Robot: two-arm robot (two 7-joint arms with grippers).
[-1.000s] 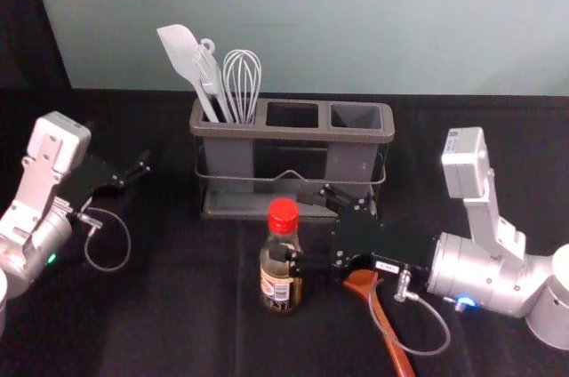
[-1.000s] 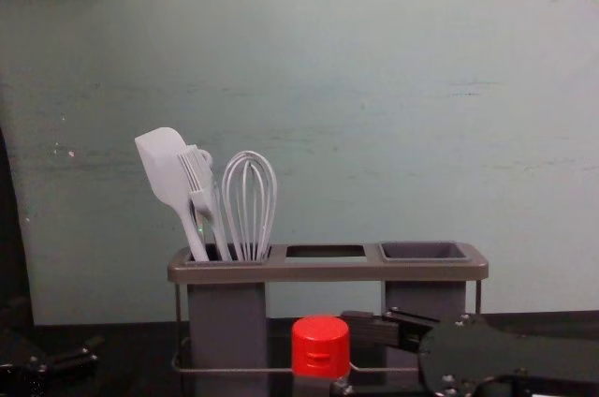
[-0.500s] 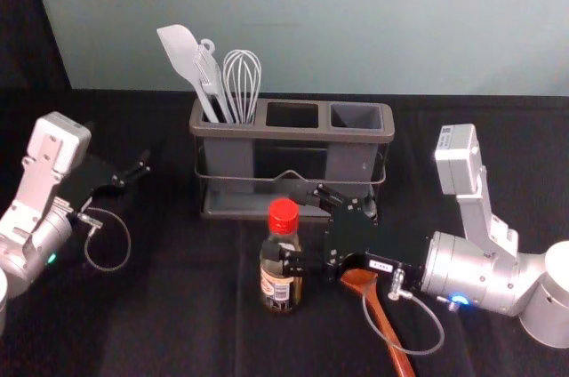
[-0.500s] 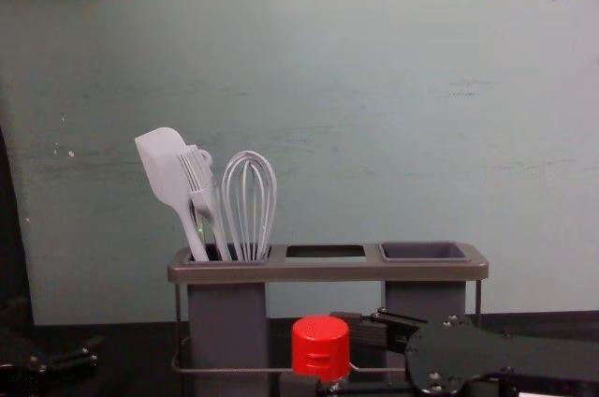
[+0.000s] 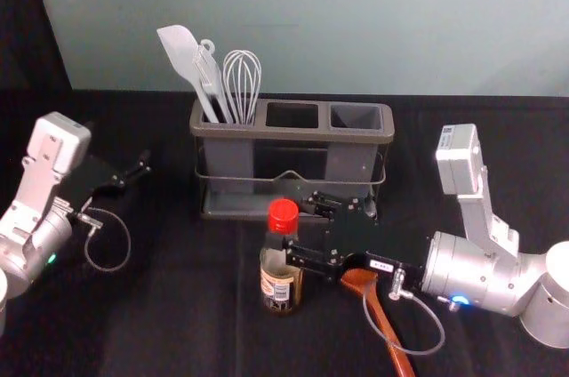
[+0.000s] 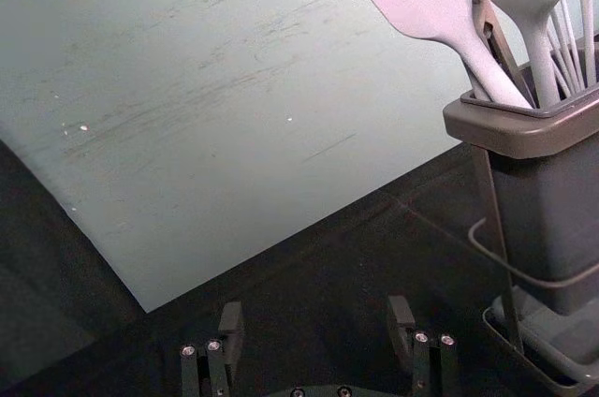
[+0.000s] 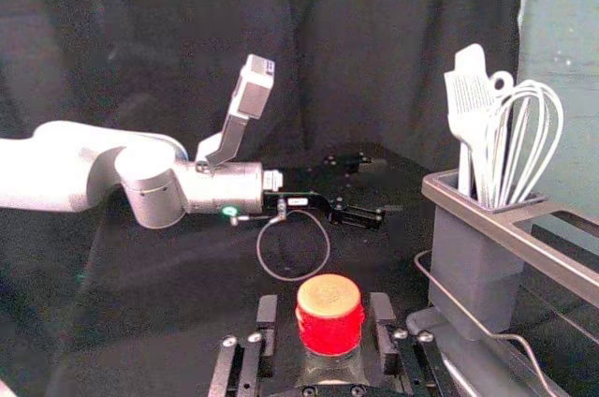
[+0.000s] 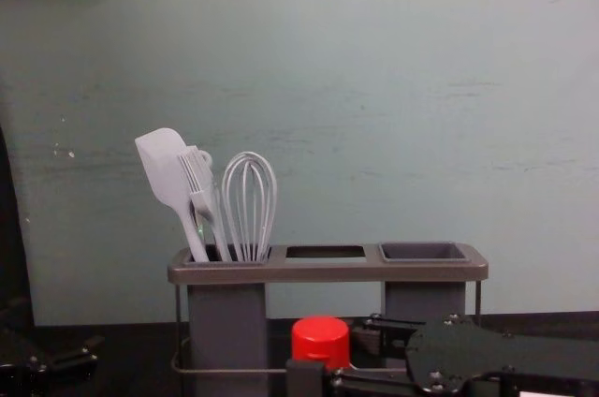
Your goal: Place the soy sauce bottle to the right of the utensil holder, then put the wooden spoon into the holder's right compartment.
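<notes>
Soy sauce bottle (image 5: 277,286) upright on the dark counter (image 5: 160,306), red cap (image 5: 284,211) on top. It stands at 6 o'clock of the utensil holder (image 5: 267,132).

Right tool (image 5: 286,222) reaches in from 3 o'clock — fingers parted, one on each side of the bottle at its upper end, just below cap height. Right wrist view shows space on both sides of the cap: open around it, unclamped.

Wooden spoon (image 5: 388,328) lies on the counter at 4 o'clock of the bottle, head partly under the right tool, handle running toward 5 o'clock. Holder's left compartment (image 5: 229,156) carries a spatula (image 5: 180,50), a brush (image 5: 209,75) and a whisk (image 5: 242,79).

Left tool (image 5: 133,168) idle, well apart at 10 o'clock of the bottle — its fingers wide apart.
</notes>
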